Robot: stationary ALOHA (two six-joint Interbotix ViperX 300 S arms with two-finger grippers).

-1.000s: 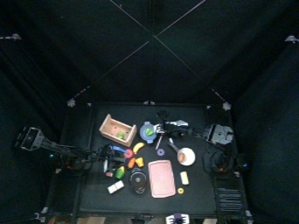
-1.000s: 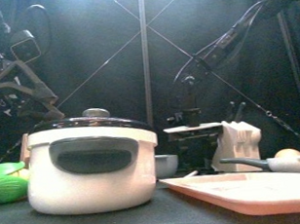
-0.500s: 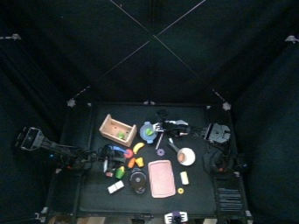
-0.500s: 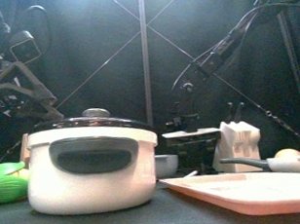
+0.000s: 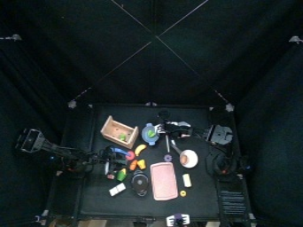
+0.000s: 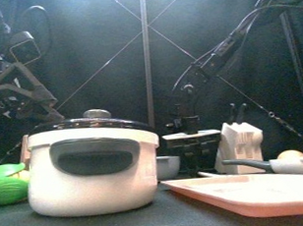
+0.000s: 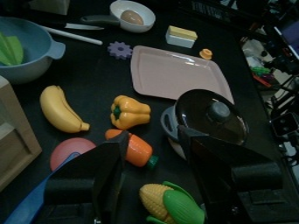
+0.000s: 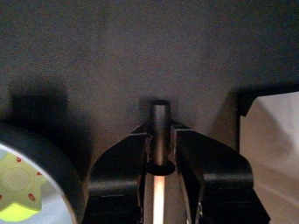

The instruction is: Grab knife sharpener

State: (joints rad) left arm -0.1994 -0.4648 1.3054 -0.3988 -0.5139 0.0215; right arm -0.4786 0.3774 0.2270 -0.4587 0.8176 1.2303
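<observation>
The knife sharpener (image 6: 193,147), a thin pale rod with a dark handle, lies at mid-table behind the pot in the front view. My right gripper (image 6: 185,117) has its fingers around its handle. In the top view the right gripper (image 5: 175,135) is beside the blue bowl (image 5: 151,133) and covers the sharpener. In the right wrist view a thin dark bar with a pale lower part shows between the right gripper's (image 8: 162,118) fingers. My left gripper (image 7: 163,153) is open and empty, resting at the table's left edge (image 5: 81,162).
A white pot with a black lid (image 6: 93,174) and a pink tray (image 6: 252,191) stand at the front. The blue bowl and a white bowl (image 5: 190,158) flank the right gripper. A white ribbed thing (image 6: 245,143) stands right of the sharpener. Toy fruit lies scattered (image 7: 128,111).
My right gripper has shifted slightly left at the sharpener. The left arm has not moved.
</observation>
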